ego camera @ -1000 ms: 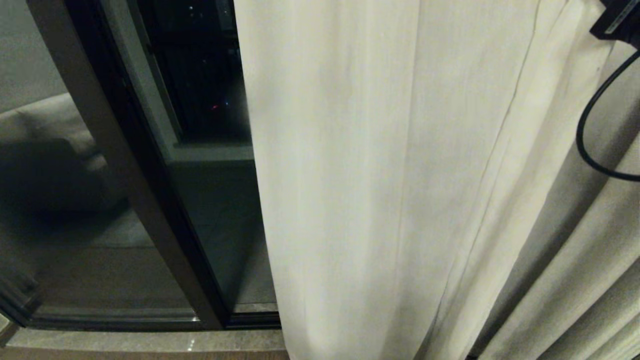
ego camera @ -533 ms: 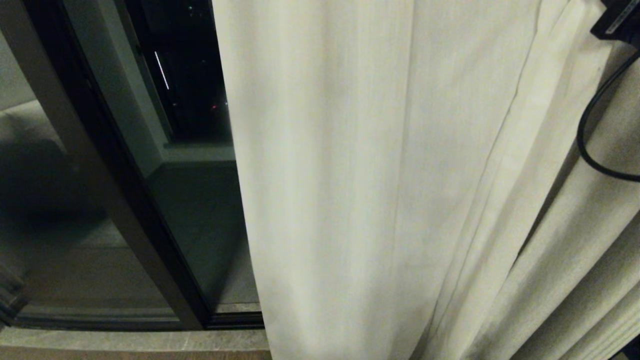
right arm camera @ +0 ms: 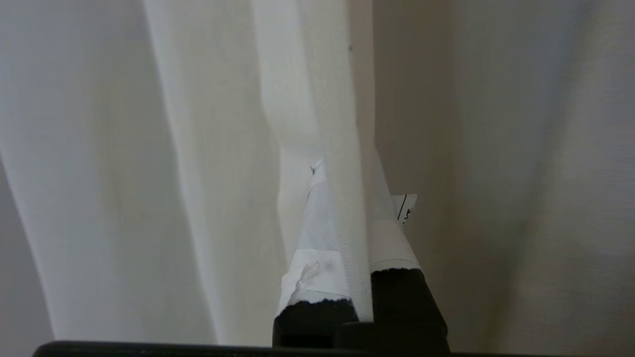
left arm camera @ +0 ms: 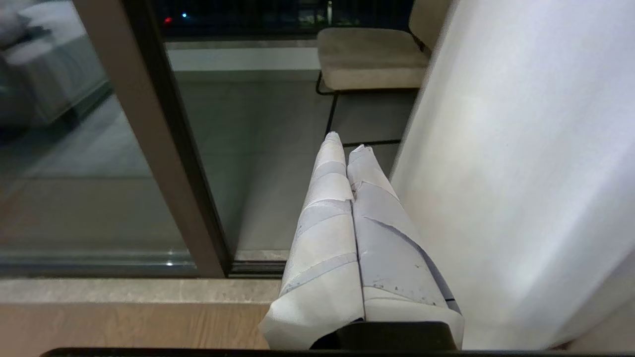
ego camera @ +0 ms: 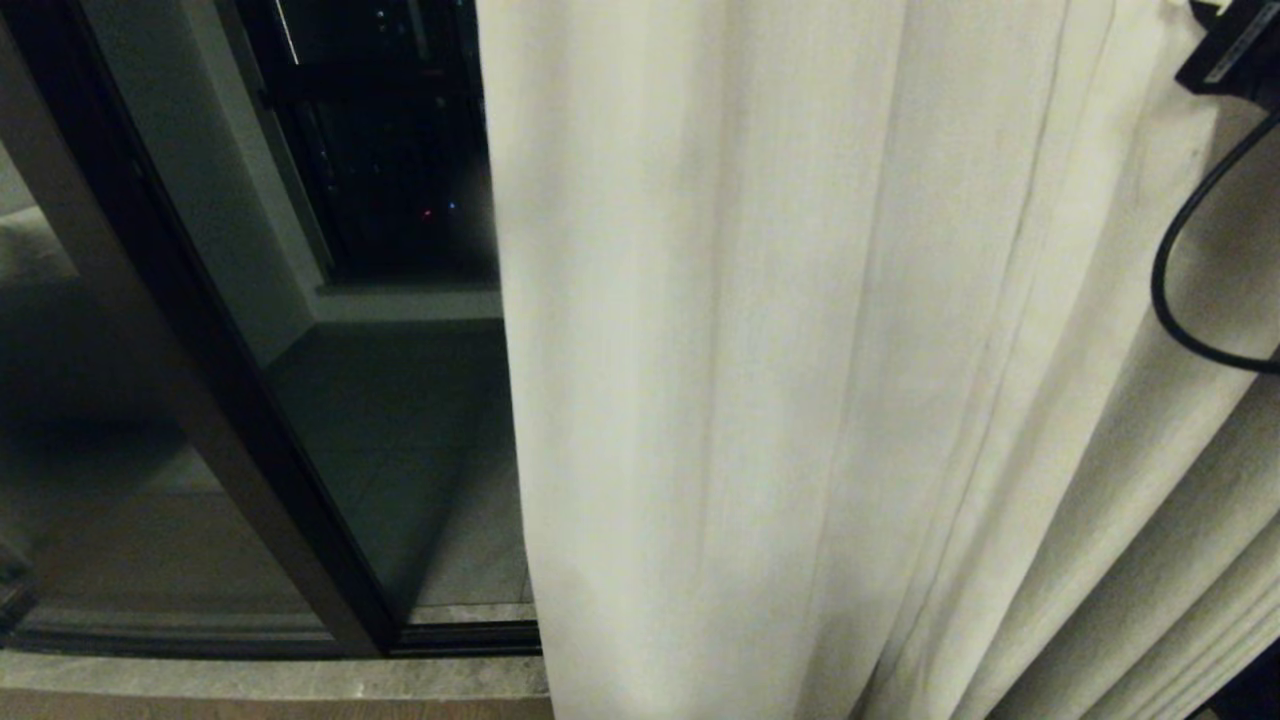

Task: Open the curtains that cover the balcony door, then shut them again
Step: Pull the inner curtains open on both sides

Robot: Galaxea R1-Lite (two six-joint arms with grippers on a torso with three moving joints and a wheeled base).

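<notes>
A cream pleated panel of the curtains (ego camera: pixel 800 350) hangs over the right part of the head view, its free edge falling down the middle. To its left the balcony door (ego camera: pixel 200 380) shows a dark frame and bare glass. My right gripper (right arm camera: pixel 347 173) is shut on a fold of the curtains (right arm camera: pixel 173 148), and the fabric runs down between its taped fingers. Only a dark part of that arm (ego camera: pixel 1230 45) shows in the head view's top right corner. My left gripper (left arm camera: pixel 347 146) is shut and empty, low beside the curtains (left arm camera: pixel 521 173), pointing towards the door frame (left arm camera: pixel 154 148).
A black cable (ego camera: pixel 1165 280) loops in front of the fabric at the right. Beyond the glass stands a cushioned chair (left arm camera: pixel 369 59) on the balcony floor. A stone sill (left arm camera: pixel 124 290) and a strip of wood floor (left arm camera: pixel 124 327) lie below the door.
The whole head picture has slid left, so the camera has moved. The curtain's free edge now stands a little farther right of the door post, baring slightly more glass.
</notes>
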